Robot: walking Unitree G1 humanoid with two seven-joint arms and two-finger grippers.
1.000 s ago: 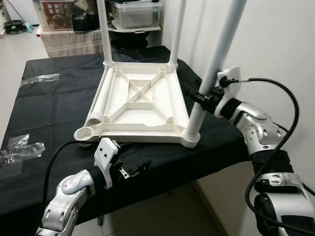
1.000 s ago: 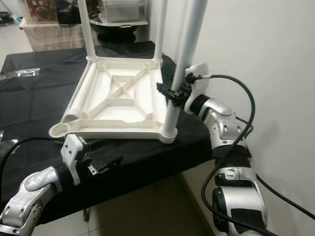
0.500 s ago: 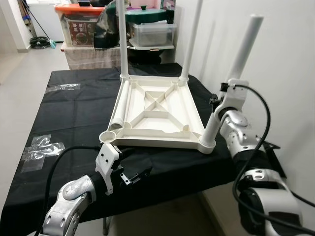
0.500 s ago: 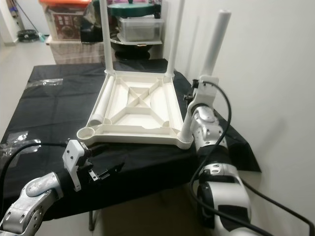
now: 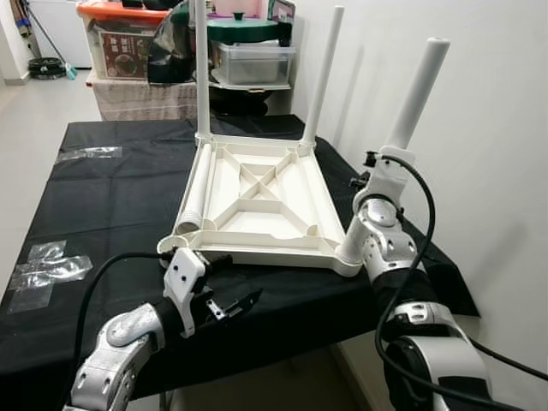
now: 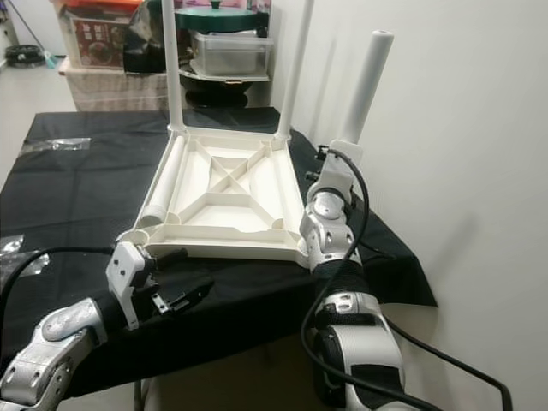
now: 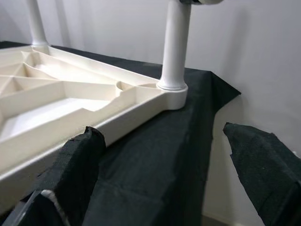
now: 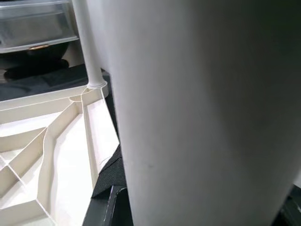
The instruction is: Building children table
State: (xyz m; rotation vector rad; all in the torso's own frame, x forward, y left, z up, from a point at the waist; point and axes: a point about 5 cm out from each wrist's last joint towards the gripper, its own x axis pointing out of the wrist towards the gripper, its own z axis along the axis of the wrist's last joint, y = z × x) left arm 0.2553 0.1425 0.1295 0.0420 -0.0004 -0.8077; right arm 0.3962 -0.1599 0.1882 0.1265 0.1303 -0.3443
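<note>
**Upside-down kids' table, three legs up, one still lying in the tray**

So the white tabletop (image 5: 257, 205) sits flipped on the black cloth (image 5: 94, 197) covering the work table, ribbed underside facing up. Two legs stand at the far corners: the far-left leg (image 5: 201, 68) runs out of the top of the picture, the far-right leg (image 5: 324, 77) shows its tip. The near-right leg (image 5: 402, 145) stands in its corner socket, right at the table's edge by the wall. A fourth leg (image 5: 195, 193) lies flat along the tabletop's left side, and the near-left socket (image 5: 175, 246) is open.

The right gripper (image 5: 366, 175) is up against the near-right leg about halfway up. Its fingers are tucked behind the wrist housing, and the right wrist view is basically a blurry white tube, so I can't tell whether it's clamped or just touching.

The left gripper (image 5: 231, 304) hovers in front of the tabletop's near edge, fingers spread, holding nothing. One finger (image 7: 77, 165) sits close to the rim.

Clear tape (image 5: 47, 265) is stuck on the cloth at left; storage bins (image 5: 248, 60) behind are cut off.
</note>
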